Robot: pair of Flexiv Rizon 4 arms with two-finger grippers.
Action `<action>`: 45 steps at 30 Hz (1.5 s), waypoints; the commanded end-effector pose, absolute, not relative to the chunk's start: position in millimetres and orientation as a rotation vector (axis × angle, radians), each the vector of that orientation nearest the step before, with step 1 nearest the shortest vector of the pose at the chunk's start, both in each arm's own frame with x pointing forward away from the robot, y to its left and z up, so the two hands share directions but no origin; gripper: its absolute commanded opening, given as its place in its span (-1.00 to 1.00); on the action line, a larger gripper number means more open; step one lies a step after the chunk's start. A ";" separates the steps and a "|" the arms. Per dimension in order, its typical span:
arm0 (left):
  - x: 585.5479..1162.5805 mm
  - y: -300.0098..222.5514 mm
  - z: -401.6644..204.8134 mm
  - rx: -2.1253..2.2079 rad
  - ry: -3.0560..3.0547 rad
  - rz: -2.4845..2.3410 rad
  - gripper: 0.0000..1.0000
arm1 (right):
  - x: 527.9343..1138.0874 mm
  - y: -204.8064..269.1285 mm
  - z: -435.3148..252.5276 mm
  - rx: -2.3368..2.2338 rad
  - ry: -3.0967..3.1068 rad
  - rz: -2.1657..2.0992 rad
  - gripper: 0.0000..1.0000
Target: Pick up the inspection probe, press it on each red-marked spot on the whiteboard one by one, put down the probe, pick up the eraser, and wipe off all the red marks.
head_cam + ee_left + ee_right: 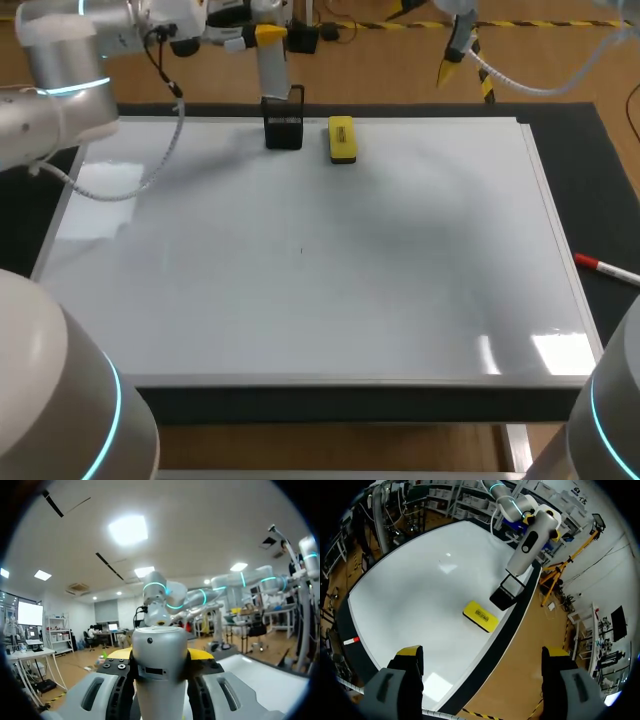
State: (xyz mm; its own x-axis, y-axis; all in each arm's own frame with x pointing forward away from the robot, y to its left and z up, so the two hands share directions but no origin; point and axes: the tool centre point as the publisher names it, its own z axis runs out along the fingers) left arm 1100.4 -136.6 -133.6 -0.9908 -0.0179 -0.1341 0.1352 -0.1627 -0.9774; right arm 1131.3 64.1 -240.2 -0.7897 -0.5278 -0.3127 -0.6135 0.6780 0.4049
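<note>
While the left gripper (160,654) pinches the inspection probe (160,677) over the black holder (284,126), the right gripper (481,655) hangs spread, with the eraser (480,616) ahead of it on the whiteboard (300,290).

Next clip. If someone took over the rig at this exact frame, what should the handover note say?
Left gripper: shut on the probe, held upright with its lower end at the black holder on the whiteboard's far edge.
Right gripper: open, empty, raised past the far edge.
Eraser: lying on the whiteboard beside the holder, clear of both grippers.
Marker: off the whiteboard, on its right.
Done: unclear; no red marks show in any view.
Left: set the probe down; check the whiteboard closely, and wipe with the eraser if marks remain.
</note>
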 end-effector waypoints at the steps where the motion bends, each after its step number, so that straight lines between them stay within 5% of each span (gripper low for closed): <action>1: 1111.7 -143.2 -138.6 0.194 1.988 -2.347 -1.00 | 1131.3 63.7 -239.4 -0.936 2.722 0.742 1.00; 45: 1142.8 -143.9 -198.4 -0.019 1.959 -2.345 -1.00 | 1131.3 63.7 -239.4 -0.936 2.722 0.742 1.00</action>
